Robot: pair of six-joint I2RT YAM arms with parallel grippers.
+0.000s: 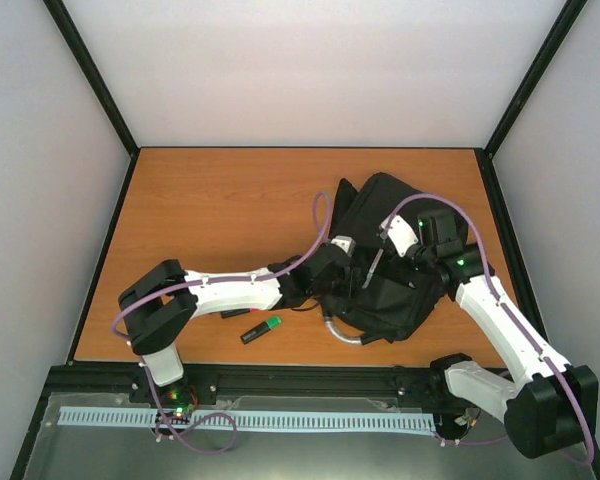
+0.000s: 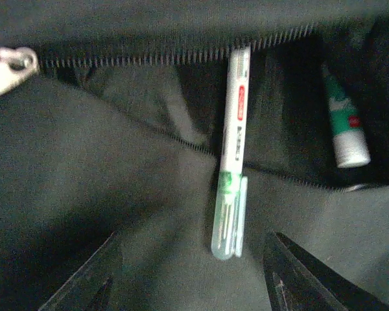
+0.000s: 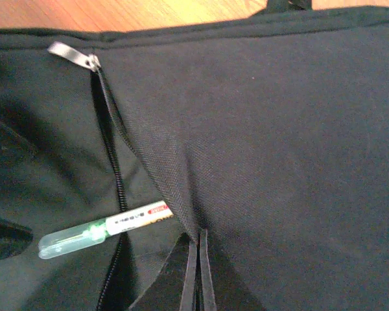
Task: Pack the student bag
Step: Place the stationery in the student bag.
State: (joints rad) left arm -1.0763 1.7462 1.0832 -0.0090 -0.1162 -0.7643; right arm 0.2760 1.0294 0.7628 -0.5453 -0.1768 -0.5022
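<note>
The student bag (image 1: 395, 285) is a large black backpack lying at the centre right of the table. A white pen with a clear green cap (image 2: 232, 162) lies half inside its unzipped pocket, cap end out on the fabric. My left gripper (image 2: 194, 275) hovers open just behind the cap, one finger on each side, touching nothing. My right gripper (image 3: 199, 265) is shut, pinching the edge of the pocket flap and holding it up; the pen (image 3: 104, 228) pokes out to its left. A green and white marker (image 2: 342, 123) lies deeper in the pocket.
On the wood to the left of the bag lie a black marker with a green end (image 1: 262, 329) and another with a red end (image 1: 235, 313). The bag's grey loop handle (image 1: 348, 335) points toward the near table edge. Silver zip pullers (image 2: 10, 68) (image 3: 71, 55) sit at the zip's end.
</note>
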